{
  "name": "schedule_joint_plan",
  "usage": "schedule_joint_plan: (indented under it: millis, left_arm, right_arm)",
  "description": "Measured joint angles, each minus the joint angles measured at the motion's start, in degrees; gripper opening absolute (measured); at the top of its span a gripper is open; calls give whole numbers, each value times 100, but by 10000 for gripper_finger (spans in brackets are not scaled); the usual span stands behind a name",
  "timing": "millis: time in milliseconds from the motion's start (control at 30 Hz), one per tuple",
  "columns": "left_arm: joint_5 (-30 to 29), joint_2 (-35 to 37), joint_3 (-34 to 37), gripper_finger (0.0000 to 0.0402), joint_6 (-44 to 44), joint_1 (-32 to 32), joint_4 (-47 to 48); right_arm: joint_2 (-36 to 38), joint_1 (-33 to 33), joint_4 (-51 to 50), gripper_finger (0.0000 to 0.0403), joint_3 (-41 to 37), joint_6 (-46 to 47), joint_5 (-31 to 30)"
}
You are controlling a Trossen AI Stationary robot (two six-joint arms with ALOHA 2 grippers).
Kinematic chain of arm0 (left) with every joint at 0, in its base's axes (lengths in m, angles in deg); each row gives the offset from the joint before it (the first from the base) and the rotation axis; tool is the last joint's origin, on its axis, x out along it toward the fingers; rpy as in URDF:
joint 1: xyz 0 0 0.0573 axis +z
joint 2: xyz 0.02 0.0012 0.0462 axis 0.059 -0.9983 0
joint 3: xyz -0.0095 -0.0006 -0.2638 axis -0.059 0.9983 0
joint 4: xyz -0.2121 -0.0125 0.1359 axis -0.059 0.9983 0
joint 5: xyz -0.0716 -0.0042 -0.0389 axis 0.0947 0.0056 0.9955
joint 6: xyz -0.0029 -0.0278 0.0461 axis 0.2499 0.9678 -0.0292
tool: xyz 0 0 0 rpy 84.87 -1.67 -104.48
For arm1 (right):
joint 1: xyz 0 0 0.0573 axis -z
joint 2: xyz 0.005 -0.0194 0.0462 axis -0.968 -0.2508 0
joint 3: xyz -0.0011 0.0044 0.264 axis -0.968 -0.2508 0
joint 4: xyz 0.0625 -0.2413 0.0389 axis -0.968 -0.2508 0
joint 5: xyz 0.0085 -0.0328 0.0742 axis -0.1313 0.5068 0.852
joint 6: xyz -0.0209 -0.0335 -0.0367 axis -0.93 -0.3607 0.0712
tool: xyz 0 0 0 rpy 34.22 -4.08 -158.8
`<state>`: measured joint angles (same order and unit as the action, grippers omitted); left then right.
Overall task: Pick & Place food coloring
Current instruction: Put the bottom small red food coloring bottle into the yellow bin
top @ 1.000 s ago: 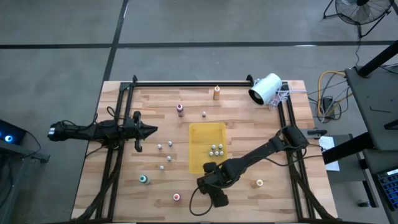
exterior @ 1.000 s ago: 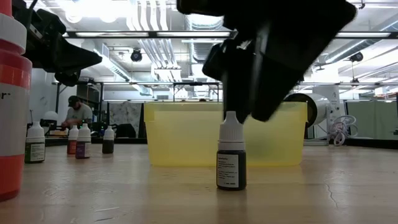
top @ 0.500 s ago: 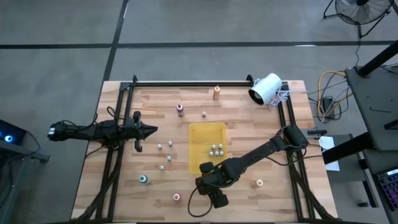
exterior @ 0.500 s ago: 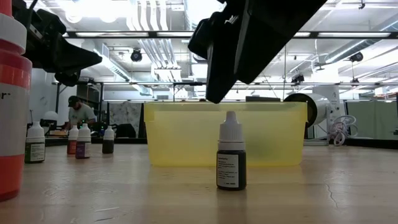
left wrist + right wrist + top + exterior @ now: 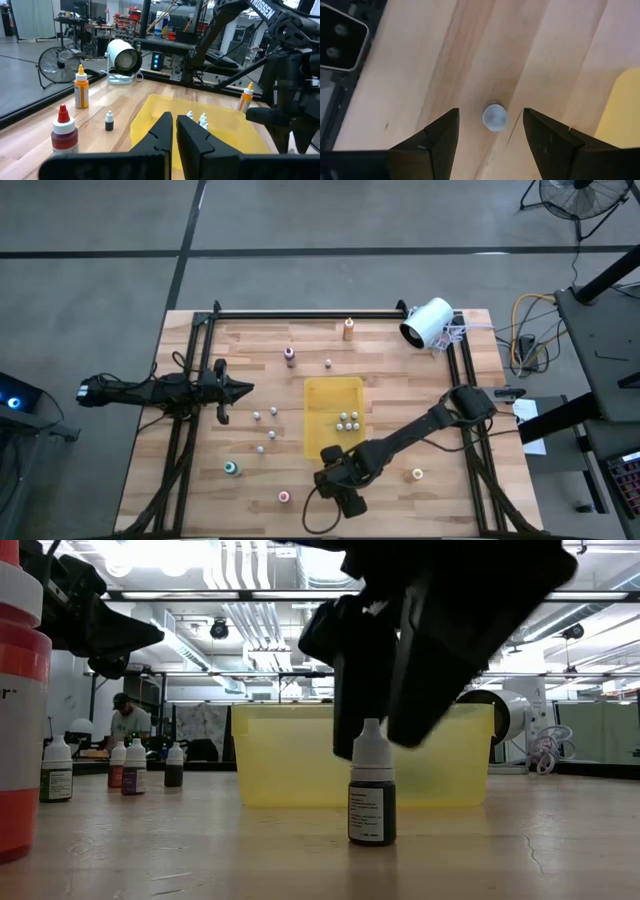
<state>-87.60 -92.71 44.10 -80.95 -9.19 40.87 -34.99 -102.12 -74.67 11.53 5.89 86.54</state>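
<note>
My right gripper [image 5: 490,113] is open and points down over a small dark food coloring bottle with a white cap [image 5: 495,117], which stands upright on its base on the wood [image 5: 372,786], just near of the yellow tray [image 5: 325,395]. Its fingers flank the cap with a gap on each side. Several more small bottles stand inside the tray [image 5: 347,420]. Others are spread over the table's left half [image 5: 271,434], among them taller ones with teal [image 5: 231,468], pink [image 5: 284,497], maroon [image 5: 290,356] and orange [image 5: 348,328] tops. My left gripper [image 5: 245,388] is shut and waits at the left side.
A white cylinder-shaped device [image 5: 427,322] lies at the far right corner with its cables. A black frame rail [image 5: 300,314] runs along the far edge, with side rails down both sides. One more bottle [image 5: 417,474] stands near the right rail. A person sits in the room beyond [image 5: 122,720].
My right gripper shifted a little sideways above the small bottle, and its fingers are still at about the same height. The bottle has stayed in place.
</note>
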Motion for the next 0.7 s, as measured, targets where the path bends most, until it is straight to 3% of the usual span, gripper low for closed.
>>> schedule_joint_plan:
  millis: [700]
  left_arm:
    - [1,-5,2,0,0,0,-2]
  right_arm:
    - [-35,-88,197,188,-140,-39,-198]
